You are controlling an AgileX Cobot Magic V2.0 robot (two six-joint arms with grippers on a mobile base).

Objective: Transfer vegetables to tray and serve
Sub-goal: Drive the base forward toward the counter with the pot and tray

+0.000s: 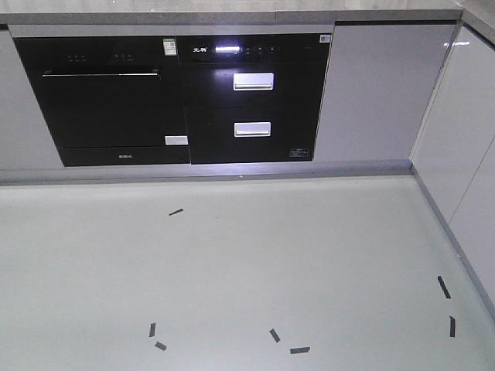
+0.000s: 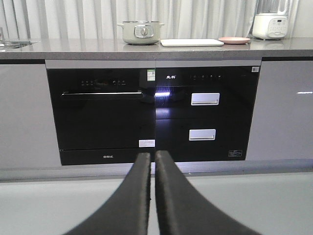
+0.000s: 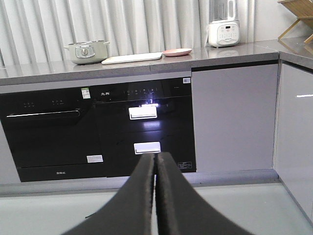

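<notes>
The cream-white tray (image 2: 191, 42) lies flat on the grey countertop, far ahead of both arms; the right wrist view also shows the tray (image 3: 132, 58). No vegetables show in any view. My left gripper (image 2: 152, 155) is shut, its two dark fingers nearly touching with nothing between them, well above the pale floor. My right gripper (image 3: 156, 156) is shut as well and holds nothing. Both point at the black appliance fronts under the counter. The front-facing view shows neither gripper.
On the counter a pale green lidded pot (image 2: 142, 32) stands left of the tray, a round pink plate (image 2: 234, 40) right of it, then a white blender base (image 2: 270, 24). Black built-in appliances (image 1: 178, 97) fill the cabinet front. White cabinets (image 1: 464, 154) run along the right. Black tape marks (image 1: 274, 335) dot the floor.
</notes>
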